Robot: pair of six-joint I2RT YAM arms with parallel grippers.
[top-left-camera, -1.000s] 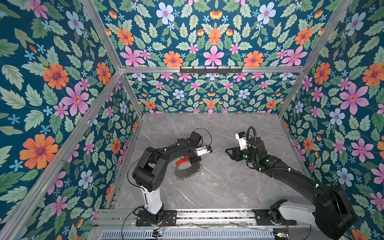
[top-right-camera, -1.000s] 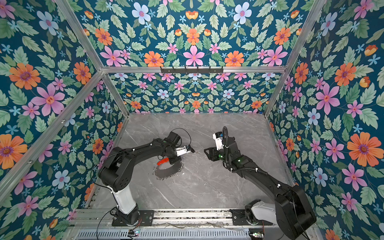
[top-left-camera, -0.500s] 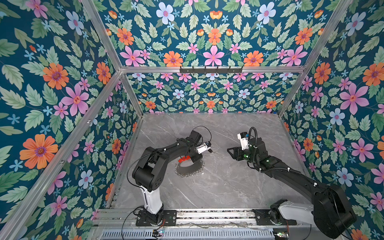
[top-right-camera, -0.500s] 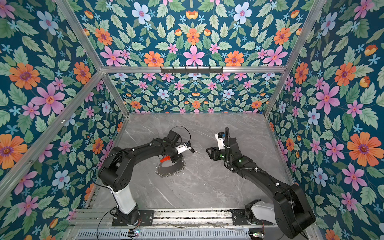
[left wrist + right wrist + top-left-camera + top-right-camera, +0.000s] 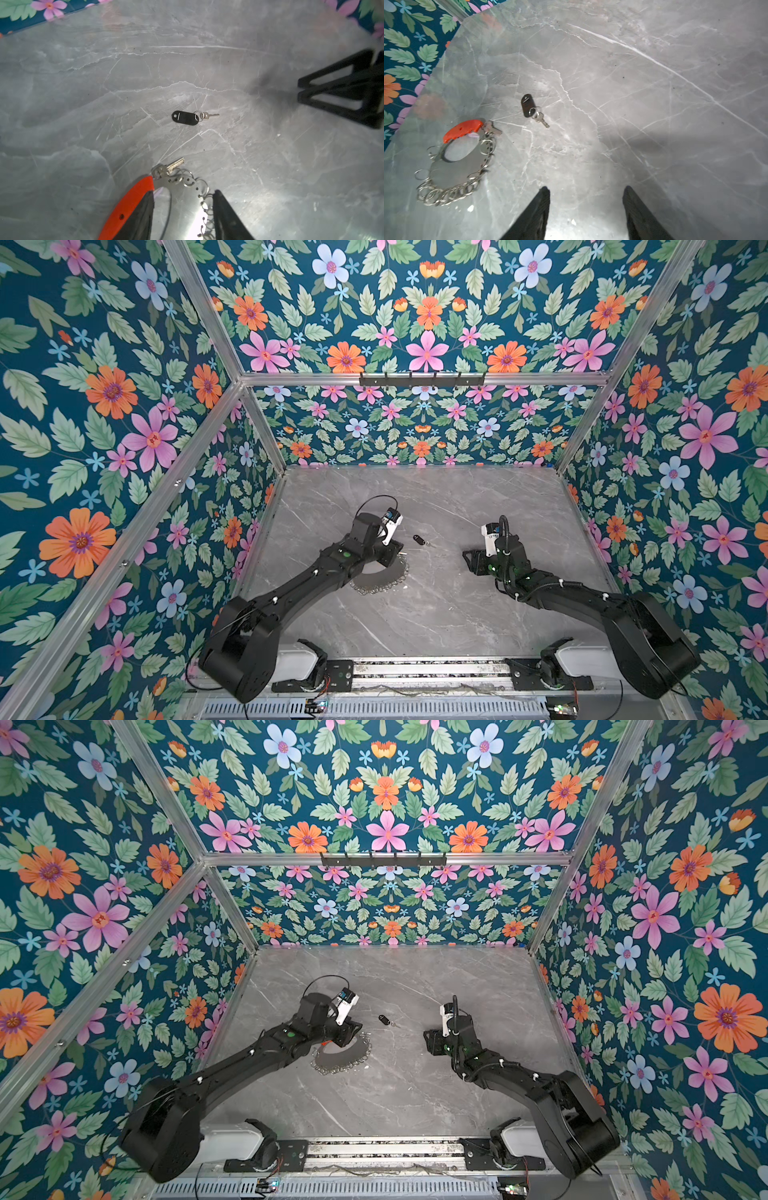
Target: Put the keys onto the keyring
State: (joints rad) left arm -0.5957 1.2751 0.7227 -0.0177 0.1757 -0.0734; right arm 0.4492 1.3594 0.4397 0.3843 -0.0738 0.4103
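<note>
Nearest, just below centre in both top views, the keyring [image 5: 381,577] now lies flat on the tabletop [image 5: 415,622]. A second ago it was held by the left tool [image 5: 184,192], down at the surface, with its red section [image 5: 133,203] plainly showing. That tool has since let go. Its jaws stand partly apart at the bottom edge of the left wrist view, one on each side of the keyring's metal plate. The red section lies along one finger and the small rings [image 5: 446,193] lie by the other; whether either touches I cannot tell. A small silver key [image 5: 175,163] sits at the red section's end. Right of centre, the right tool [image 5: 586,187] has slid slightly toward the lower right. Its jaws are apart and hold nothing, above bare tabletop. Farther back, between both tools, the black key [image 5: 419,540] lies alone on the tabletop.
</note>
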